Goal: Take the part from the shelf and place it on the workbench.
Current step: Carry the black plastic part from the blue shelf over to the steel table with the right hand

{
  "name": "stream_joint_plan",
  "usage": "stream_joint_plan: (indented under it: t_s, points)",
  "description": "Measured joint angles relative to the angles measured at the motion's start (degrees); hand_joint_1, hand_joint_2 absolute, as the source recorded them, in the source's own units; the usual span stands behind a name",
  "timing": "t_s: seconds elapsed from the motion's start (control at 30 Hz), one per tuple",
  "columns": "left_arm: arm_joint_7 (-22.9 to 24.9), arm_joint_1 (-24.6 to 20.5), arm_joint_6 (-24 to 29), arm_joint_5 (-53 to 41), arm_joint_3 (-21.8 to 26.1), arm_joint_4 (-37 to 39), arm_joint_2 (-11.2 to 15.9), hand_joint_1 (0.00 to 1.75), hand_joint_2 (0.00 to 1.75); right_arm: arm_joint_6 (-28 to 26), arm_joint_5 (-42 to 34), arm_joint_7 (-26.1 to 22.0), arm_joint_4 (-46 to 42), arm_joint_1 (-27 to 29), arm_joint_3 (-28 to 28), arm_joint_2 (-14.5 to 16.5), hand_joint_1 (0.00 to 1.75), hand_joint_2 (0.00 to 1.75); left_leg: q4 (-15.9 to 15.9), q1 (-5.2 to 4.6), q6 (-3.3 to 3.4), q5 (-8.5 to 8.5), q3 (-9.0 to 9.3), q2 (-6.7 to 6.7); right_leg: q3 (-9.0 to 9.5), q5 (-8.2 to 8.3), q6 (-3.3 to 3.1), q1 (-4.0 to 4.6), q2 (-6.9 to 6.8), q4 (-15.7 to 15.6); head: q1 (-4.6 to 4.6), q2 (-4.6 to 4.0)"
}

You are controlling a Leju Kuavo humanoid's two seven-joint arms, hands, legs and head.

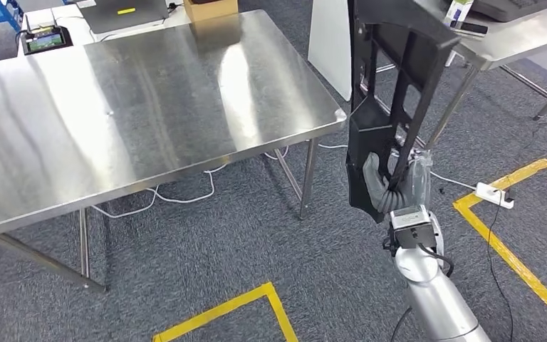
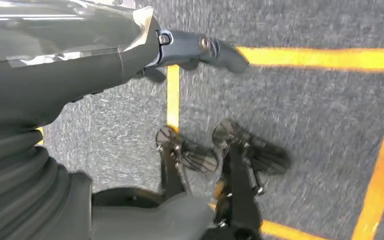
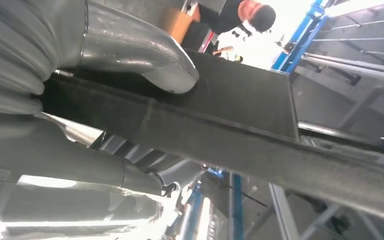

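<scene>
Part (image 1: 392,92), a long black plastic frame with open ribs, stands nearly upright in the right robot hand (image 1: 388,187), which grips its lower end to the right of the table (image 1: 135,107), out past the table's right edge and over the carpet. In the right wrist view the thumb (image 3: 145,55) lies pressed against the part's flat black face (image 3: 240,100). The left robot hand (image 2: 180,105) hangs over the carpet, its fingers (image 2: 200,50) spread apart with nothing in them. The table is bare steel with a rounded near-right corner. Grey carpet (image 1: 242,242) carries yellow tape lines (image 1: 235,306), white cables (image 1: 185,196) run under the table, and a power strip (image 1: 493,194) lies to the right.
</scene>
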Motion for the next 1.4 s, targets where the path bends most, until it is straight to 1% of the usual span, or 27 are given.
stream_joint_plan:
  t_s: [0.07, 0.13, 0.17, 0.27, 0.33, 0.37, 0.4, 0.43, 0.47, 0.5, 0.57, 0.63, 0.67, 0.73, 0.8, 0.83, 0.87, 0.97, 1.0, 1.07, 1.13, 1.17, 1.2, 1.27, 1.33, 1.37, 1.4]
  points:
    - [-0.02, -0.35, 0.0, 0.0, 0.02, 0.02, -0.08, 0.0, 1.75, 0.03, -0.08, -0.01, -0.33, -0.21, -0.11, -0.18, 1.75, 1.75, -1.53, -0.12, 0.24, -1.53, 2.82, 0.14, 0.73, 1.4, 1.16, 0.12, 0.02, 1.81, -0.24, 0.0]
    - [-0.01, -0.7, -0.04, 0.0, 0.02, 0.04, -0.1, 0.0, 1.75, 0.01, -0.17, -0.01, -0.55, -0.49, -0.22, -0.45, 1.75, 1.75, -2.9, 0.21, 0.37, -2.7, 5.59, 0.1, -3.1, 3.12, 2.05, 0.08, -0.05, 8.41, -0.34, -0.01]
    - [0.03, -0.78, -0.05, 0.0, 0.02, 0.07, -0.14, 0.0, 1.75, 0.0, -0.21, 0.01, -0.59, -0.42, -0.26, -0.61, 1.75, 1.75, -3.2, 0.43, 0.24, -3.51, 6.72, 0.09, -6.12, 2.78, 1.9, -0.13, -0.09, 12.16, -0.36, -0.02]
    - [0.16, -0.69, -0.05, -0.02, 0.02, 0.14, -0.48, 0.0, 1.75, -0.01, -0.36, 0.1, -0.62, 0.06, -0.29, -1.03, 1.75, 1.75, -3.32, 1.23, -0.59, -6.69, 10.17, -0.21, -13.82, -3.57, 1.66, -0.74, -0.11, 16.29, -0.35, -0.02]
    - [0.19, -0.47, -0.05, -0.02, 0.03, 0.18, -0.75, 0.0, 1.75, -0.01, -0.4, 0.14, -0.61, 0.2, -0.29, -1.15, 1.75, 1.75, -3.28, 1.92, -1.54, -9.14, 13.05, -0.47, -16.22, -5.81, 3.16, -1.64, -0.24, 12.84, -0.33, -0.02]
    - [0.2, -0.32, -0.05, -0.02, 0.03, 0.19, -0.82, 0.0, 1.75, -0.01, -0.4, 0.14, -0.58, 0.33, -0.29, -1.18, 1.75, 1.75, -3.26, 2.17, -2.09, -10.49, 14.27, -0.57, -16.75, -3.49, 4.72, -2.19, -0.5, 9.94, -0.3, -0.02]
    - [0.2, -0.2, -0.03, -0.02, 0.05, 0.2, -0.75, 0.0, 1.75, -0.01, -0.42, 0.14, -0.44, 0.48, -0.28, -1.2, 1.75, 1.75, -3.04, 2.34, -2.65, -11.91, 15.53, -0.66, -16.99, 1.38, 6.58, -2.58, -0.96, 6.87, -0.19, -0.04]
    - [0.23, -0.12, -0.02, -0.03, 0.07, 0.21, -0.73, 0.0, 1.75, 0.0, -0.42, 0.16, -0.32, 0.62, -0.25, -1.24, 1.75, 1.75, -2.88, 2.32, -3.18, -13.15, 16.4, -0.73, -16.75, 6.12, 7.32, -2.74, -1.35, 4.65, -0.13, -0.04]
    - [0.26, -0.09, -0.01, -0.03, 0.08, 0.21, -0.67, 0.0, 1.75, 0.01, -0.41, 0.16, -0.28, 0.79, -0.21, -1.26, 1.75, 1.75, -2.75, 2.21, -3.56, -14.17, 16.98, -0.69, -16.47, 10.13, 7.29, -2.88, -1.62, 3.33, -0.27, -0.04]
    - [0.28, -0.17, 0.01, -0.03, 0.1, 0.21, -0.63, 0.0, 1.75, 0.01, -0.4, 0.19, -0.32, 0.81, -0.19, -1.33, 1.75, 1.75, -2.45, 2.19, -3.79, -14.63, 17.48, -0.58, -16.1, 12.0, 6.32, -2.78, -1.72, 2.91, -0.41, -0.04]
    - [0.3, -0.48, 0.0, -0.03, 0.1, 0.2, -0.63, 0.0, 1.75, -0.02, -0.4, 0.19, -0.67, 0.73, -0.26, -1.46, 1.75, 1.75, 1.14, 2.29, -4.16, -12.83, 15.64, -0.08, -15.04, 11.26, 3.76, -2.9, -1.43, 2.79, -0.8, -0.02]
    - [0.26, -0.75, -0.04, -0.04, 0.09, 0.19, -0.63, 0.0, 1.75, -0.06, -0.42, 0.15, -0.84, 0.59, -0.39, -1.52, 1.75, 1.75, 9.18, 2.52, -4.78, -9.26, 10.35, 0.68, -13.22, 10.05, 2.26, -2.98, -1.36, 1.92, -0.83, -0.02]
    - [0.25, -0.76, -0.04, -0.04, 0.08, 0.2, -0.65, 0.0, 1.75, -0.07, -0.4, 0.14, -0.86, 0.62, -0.41, -1.52, 1.75, 1.75, 12.92, 2.69, -5.13, -8.83, 7.26, 1.03, -11.99, 9.37, 1.74, -3.01, -1.37, 1.26, -0.82, -0.02]
    - [0.23, -0.58, -0.04, -0.04, 0.08, 0.21, -0.68, 0.0, 1.75, -0.08, -0.39, 0.14, -0.86, 0.66, -0.39, -1.5, 1.75, 1.75, 16.15, 3.07, -5.77, -12.6, 2.42, 1.37, -9.01, 7.78, 1.24, -3.01, -1.35, 0.08, -0.84, -0.02]
    - [0.23, -0.38, -0.03, -0.04, 0.08, 0.21, -0.67, 0.0, 1.75, -0.08, -0.4, 0.14, -0.86, 0.68, -0.39, -1.5, 1.75, 1.75, 14.62, 3.42, -6.11, -17.86, -0.38, 1.63, -5.75, 5.91, 1.3, -3.03, -1.22, -0.78, -0.85, -0.02]
    - [0.23, -0.3, -0.03, -0.04, 0.09, 0.21, -0.66, 0.0, 1.75, -0.08, -0.4, 0.14, -0.86, 0.68, -0.39, -1.5, 1.75, 1.75, 12.35, 3.53, -6.1, -18.54, -1.08, 1.76, -4.13, 4.84, 1.4, -3.03, -1.16, -1.03, -0.84, -0.02]
    - [0.23, -0.2, -0.02, -0.04, 0.09, 0.21, -0.66, 0.0, 1.75, -0.08, -0.4, 0.14, -0.86, 0.69, -0.38, -1.49, 1.75, 1.75, 9.21, 3.59, -5.96, -16.71, -1.4, 1.85, -2.77, 3.7, 1.53, -3.04, -1.14, -1.18, -0.84, -0.02]
    - [0.26, 0.18, 0.0, -0.05, 0.1, 0.3, -0.62, 0.0, 1.75, -0.08, -0.4, 0.15, -0.87, 0.76, -0.33, -1.44, 1.75, 1.75, 0.37, 3.22, -5.11, -2.3, -1.14, 2.15, 0.34, 0.33, 2.25, -2.74, -0.89, -1.73, -0.87, -0.02]
    - [0.28, 0.14, 0.0, -0.05, 0.1, 0.31, -0.63, 0.0, 1.75, -0.08, -0.4, 0.16, -0.96, 0.71, -0.34, -1.44, 1.75, 1.75, -0.63, 2.94, -4.82, 0.01, -0.72, 2.14, 1.66, -0.26, 2.74, -2.56, -0.77, -2.1, -0.88, -0.02]
    - [0.31, -0.25, -0.01, -0.07, 0.1, 0.26, -0.68, 0.0, 1.75, -0.08, -0.39, 0.14, -1.31, 0.36, -0.44, -1.49, 1.75, 1.75, -0.76, 2.42, -3.96, -1.29, 1.17, 1.82, 3.15, 0.29, 4.45, -2.44, -0.62, -1.47, -0.86, 0.0]
    - [0.25, -0.58, -0.03, -0.07, 0.09, 0.18, -0.69, 0.0, 1.75, -0.08, -0.4, 0.12, -1.54, 0.04, -0.51, -1.5, 1.75, 1.75, -1.62, 2.18, -2.66, -2.57, 3.75, 1.47, 0.37, 2.23, 5.18, -2.49, -0.55, 4.97, -0.91, -0.01]
    - [0.22, -0.71, -0.03, -0.07, 0.08, 0.15, -0.67, 0.0, 1.75, -0.08, -0.4, 0.13, -1.57, 0.03, -0.52, -1.52, 1.75, 1.75, -2.15, 2.21, -2.2, -3.17, 5.09, 1.28, -2.74, 2.46, 4.81, -2.54, -0.55, 9.64, -0.87, -0.01]
    - [0.2, -0.76, -0.03, -0.06, 0.08, 0.15, -0.64, 0.0, 1.75, -0.08, -0.4, 0.13, -1.55, 0.09, -0.52, -1.55, 1.75, 1.75, -2.57, 2.06, -1.91, -4.03, 6.41, 1.13, -6.32, 1.6, 4.0, -2.34, -0.57, 13.93, -0.81, -0.03]
    - [0.2, -0.71, -0.02, -0.05, 0.09, 0.16, -0.66, 0.0, 1.75, -0.08, -0.4, 0.14, -1.51, 0.22, -0.53, -1.62, 1.75, 1.75, -3.33, 1.9, -1.66, -5.98, 9.19, 0.59, -12.68, -2.89, 2.53, -1.86, -0.57, 17.84, -0.67, -0.02]
    - [0.2, -0.47, -0.03, -0.04, 0.1, 0.17, -0.77, 0.0, 1.75, -0.08, -0.4, 0.15, -1.48, 0.28, -0.53, -1.64, 1.75, 1.75, -3.83, 1.68, -1.56, -8.13, 12.26, 0.01, -16.49, -6.49, 2.06, -1.16, -0.56, 15.48, -0.63, -0.02]
    - [0.2, -0.35, -0.03, -0.04, 0.1, 0.19, -0.83, 0.0, 1.75, -0.08, -0.4, 0.14, -1.44, 0.3, -0.53, -1.65, 1.75, 1.75, -3.95, 1.51, -1.52, -9.26, 13.8, -0.24, -17.56, -5.61, 2.56, -0.71, -0.56, 12.55, -0.57, -0.02]
    - [0.2, -0.15, -0.03, -0.04, 0.1, 0.26, -0.96, 0.0, 1.75, -0.08, -0.4, 0.14, -1.36, 0.36, -0.52, -1.68, 1.75, 1.75, -4.01, 1.33, -1.47, -10.48, 15.16, -0.45, -18.29, -1.56, 3.46, -0.26, -0.58, 8.81, -0.5, -0.02]
